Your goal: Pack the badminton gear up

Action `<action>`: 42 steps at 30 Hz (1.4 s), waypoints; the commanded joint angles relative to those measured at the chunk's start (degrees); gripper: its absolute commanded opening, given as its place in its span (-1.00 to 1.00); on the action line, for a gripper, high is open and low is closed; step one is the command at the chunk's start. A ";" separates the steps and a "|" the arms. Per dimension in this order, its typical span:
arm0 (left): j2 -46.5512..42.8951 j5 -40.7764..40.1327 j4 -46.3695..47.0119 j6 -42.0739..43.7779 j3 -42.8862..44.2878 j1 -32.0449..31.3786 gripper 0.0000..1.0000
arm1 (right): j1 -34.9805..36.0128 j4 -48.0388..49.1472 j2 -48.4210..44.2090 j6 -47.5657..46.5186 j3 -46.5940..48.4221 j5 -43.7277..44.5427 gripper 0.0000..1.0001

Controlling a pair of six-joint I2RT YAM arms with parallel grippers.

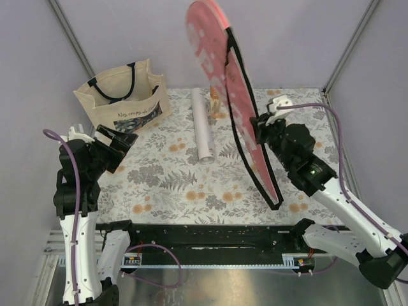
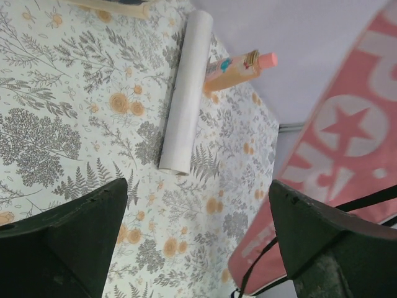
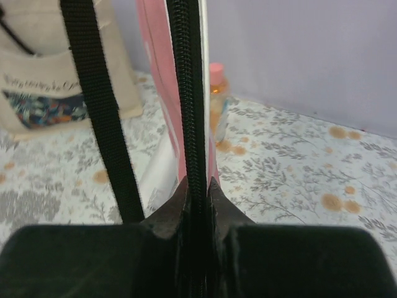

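My right gripper [image 1: 260, 127] is shut on the black zipper edge [image 3: 189, 112] of the pink racket cover [image 1: 229, 89] and holds it upright on edge above the table, its narrow end low near the front. The cover also shows in the left wrist view [image 2: 338, 155] with white lettering and a star. A long white tube [image 1: 203, 124] lies flat on the cloth at mid-back; it also shows in the left wrist view [image 2: 186, 87]. My left gripper [image 1: 118, 141] is open and empty at the left, above the cloth. No rackets are in view.
A beige tote bag with black straps [image 1: 124, 95] stands at the back left. An orange bottle with pink cap [image 2: 239, 68] stands beside the tube's far end. A flowered cloth [image 1: 172, 185] covers the table. A black strap [image 3: 102, 112] hangs from the cover.
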 commanded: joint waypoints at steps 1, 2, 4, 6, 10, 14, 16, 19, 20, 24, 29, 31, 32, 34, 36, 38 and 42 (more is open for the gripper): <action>0.04 9.21 8.08 6.14 -5.03 -0.30 0.98 | -5.76 -6.87 -1.28 14.53 10.61 3.82 -1.00; 0.04 11.14 9.66 7.11 -6.44 -0.39 0.98 | -7.43 -9.85 -0.93 17.43 11.59 4.00 -1.00; -0.05 13.53 11.60 7.82 -8.64 -0.65 0.98 | -10.77 -13.73 -0.40 24.19 12.65 4.00 -1.00; 0.04 15.81 13.54 9.13 -10.40 -1.09 0.98 | -13.67 -15.50 -0.22 29.13 12.04 3.82 -1.00; 0.13 19.86 15.82 12.56 -12.25 -2.58 0.98 | -18.08 -13.94 -1.63 39.06 7.30 2.68 -1.00; 0.30 18.29 17.76 17.30 -13.30 -9.07 0.98 | -21.06 -9.02 -1.28 46.36 1.41 0.93 -1.00; 0.65 16.18 18.29 18.80 -14.09 -12.15 0.98 | -22.12 -5.60 -1.37 50.14 -3.32 0.48 -1.00; 2.32 14.86 18.99 20.12 -14.45 -16.11 0.98 | -23.09 7.65 -1.19 54.01 -11.49 0.30 -1.00; 2.85 14.25 19.00 20.65 -14.45 -17.25 0.98 | -23.53 11.35 -0.58 55.07 -13.69 0.31 -1.00; 3.56 12.75 20.05 21.79 -14.36 -19.28 0.98 | -26.95 24.36 4.24 58.42 -19.33 -3.11 -1.00; 3.38 12.48 22.16 21.97 -14.54 -19.28 0.98 | -31.26 36.67 11.80 61.92 -21.97 -8.47 -1.00; 3.64 12.22 22.60 21.97 -14.54 -19.28 0.98 | -32.58 40.72 15.49 63.25 -22.77 -11.19 -1.00; 3.90 11.87 22.69 21.97 -14.54 -19.28 0.98 | -33.19 41.87 17.16 63.86 -23.03 -13.12 -1.00; 4.34 9.68 22.16 21.62 -14.36 -19.28 0.98 | -34.16 43.11 20.76 65.01 -23.91 -17.07 -0.94; 4.87 9.41 21.72 22.06 -14.01 -19.28 0.98 | -35.04 42.07 22.27 65.54 -24.35 -20.42 -0.53; 5.31 8.88 21.20 22.23 -13.40 -19.28 0.98 | -36.01 36.82 21.58 63.71 -23.83 -23.24 0.01; 5.93 5.55 17.86 24.08 -10.94 -19.28 0.98 | -36.01 11.47 15.79 54.48 -18.13 -20.03 0.59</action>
